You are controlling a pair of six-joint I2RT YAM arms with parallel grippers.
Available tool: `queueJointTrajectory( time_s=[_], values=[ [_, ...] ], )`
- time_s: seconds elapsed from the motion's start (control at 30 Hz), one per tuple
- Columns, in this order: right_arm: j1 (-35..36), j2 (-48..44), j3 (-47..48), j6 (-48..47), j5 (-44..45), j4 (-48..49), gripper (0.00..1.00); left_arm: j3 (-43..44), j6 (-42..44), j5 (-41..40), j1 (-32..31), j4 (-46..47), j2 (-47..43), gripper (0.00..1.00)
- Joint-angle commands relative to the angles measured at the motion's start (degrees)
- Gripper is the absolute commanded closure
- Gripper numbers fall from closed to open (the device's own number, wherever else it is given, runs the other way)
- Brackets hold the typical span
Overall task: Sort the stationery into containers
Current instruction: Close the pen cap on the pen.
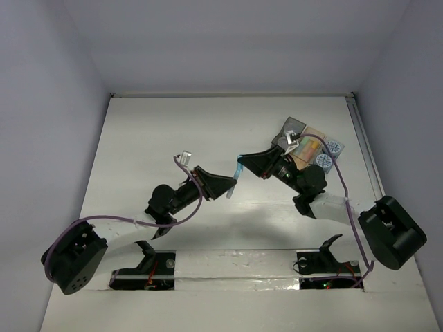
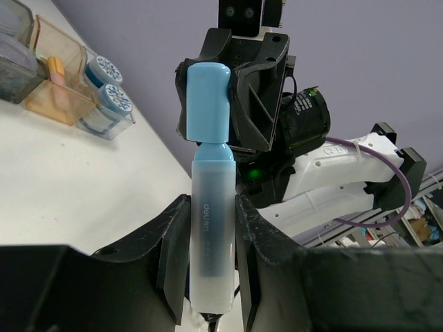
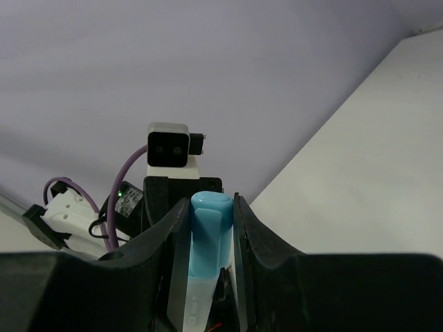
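Your left gripper (image 2: 210,221) clamps the frosted plastic highlighter (image 2: 208,176) by its barrel, your right gripper (image 3: 211,207) its blue cap (image 2: 208,104), likely for handover.

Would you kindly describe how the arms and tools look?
The left arm and right arm are black with bulky rounded joints; the right has a white link. Purple cables loop along both. The left tool and right tool are black, wedge-shaped, two-fingered.

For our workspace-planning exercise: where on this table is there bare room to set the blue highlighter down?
Free: the far-left part of the table, between the left wall and the left gripper, and the strip along the back wall. Crowded: the far-right corner with the containers, and the middle, where the right gripper meets the left on the highlighter.
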Motion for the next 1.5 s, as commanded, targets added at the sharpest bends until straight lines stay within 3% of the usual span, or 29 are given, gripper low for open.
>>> queueJointTrajectory(
  time_s=[0.0, 0.17, 0.6, 0.97, 1.27, 1.47],
  values=[
    [1.9, 2.1, -0.9, 3.2, -1.0, 15.2, 0.97, 3.9, 0.6, 0.6, 0.7, 23.1, 0.1, 1.00],
    [1.9, 4.5, -1.9, 5.2, -0.7, 19.6, 0.94, 6.6, 0.6, 2.4, 0.7, 23.5, 0.2, 1.00],
    [3.6, 3.4, -5.1, 5.5, -7.6, 16.8, 0.90, 11.4, 1.3, 5.2, 1.2, 23.2, 0.6, 1.00],
    [4.1, -5.2, -8.0, 9.2, -11.1, 12.9, 0.91, 11.9, 7.3, 3.5, 2.5, 15.3, -3.0, 1.00],
    [6.4, -6.1, -8.4, 7.0, -10.8, 10.5, 0.89, 13.9, 5.8, 4.0, 2.5, 20.5, 1.3, 1.00],
    [6.9, -9.5, -7.4, 2.3, -9.3, -2.9, 0.94, 14.7, 5.8, 4.3, 2.5, 19.6, 0.9, 1.00]
  ],
)
